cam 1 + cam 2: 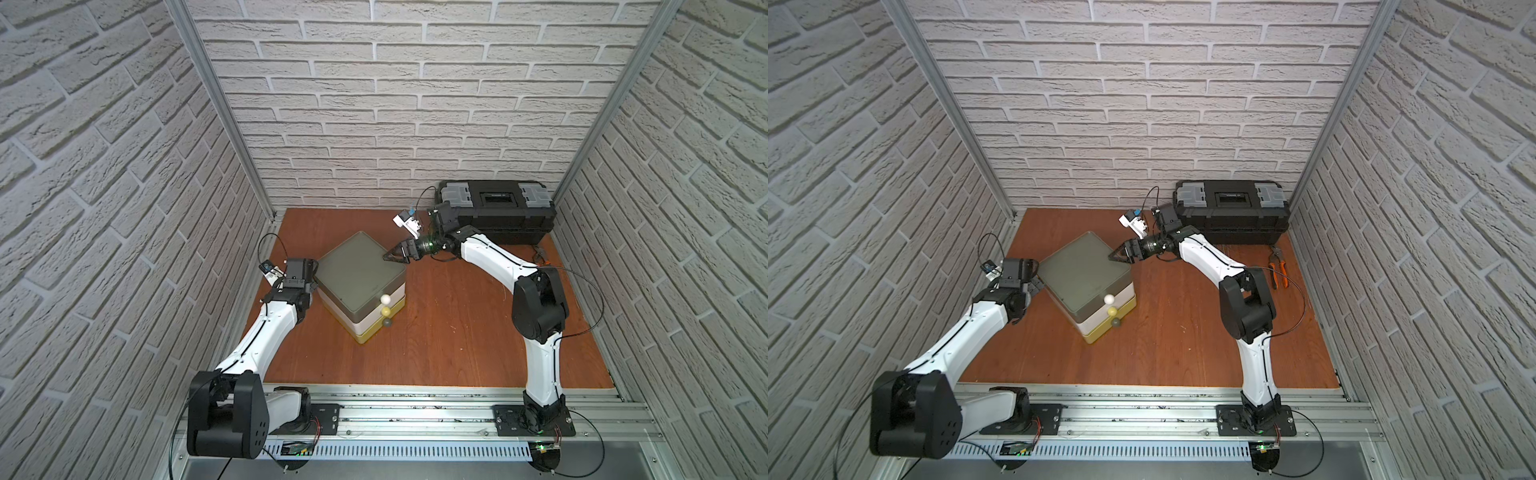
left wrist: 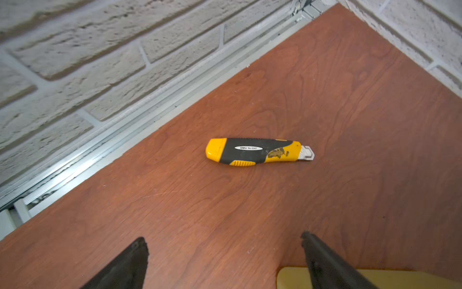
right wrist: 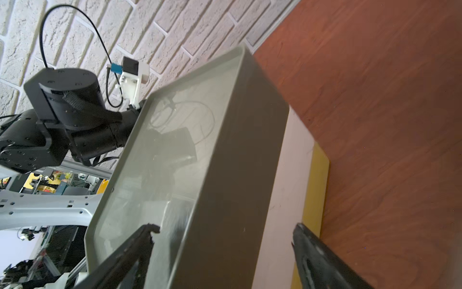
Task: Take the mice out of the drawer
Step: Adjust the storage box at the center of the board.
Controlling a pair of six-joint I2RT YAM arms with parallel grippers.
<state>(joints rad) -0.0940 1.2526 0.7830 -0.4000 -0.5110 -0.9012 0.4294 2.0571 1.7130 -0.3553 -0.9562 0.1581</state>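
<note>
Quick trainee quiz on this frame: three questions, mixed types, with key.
1. True or false: the right gripper holds a mouse.
2. How many knobs show on the drawer unit? A two, B three, C five.
3. Fill in: in the left wrist view a ___ lies on the table.
Key: 1 false, fingers open, no mouse in sight. 2 B. 3 knife.

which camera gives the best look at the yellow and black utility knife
The left wrist view: the utility knife lies whole and sharp on the wooden table, beyond the open left gripper. It does not show in either top view, nor in the right wrist view, which the drawer unit mostly fills.
</note>
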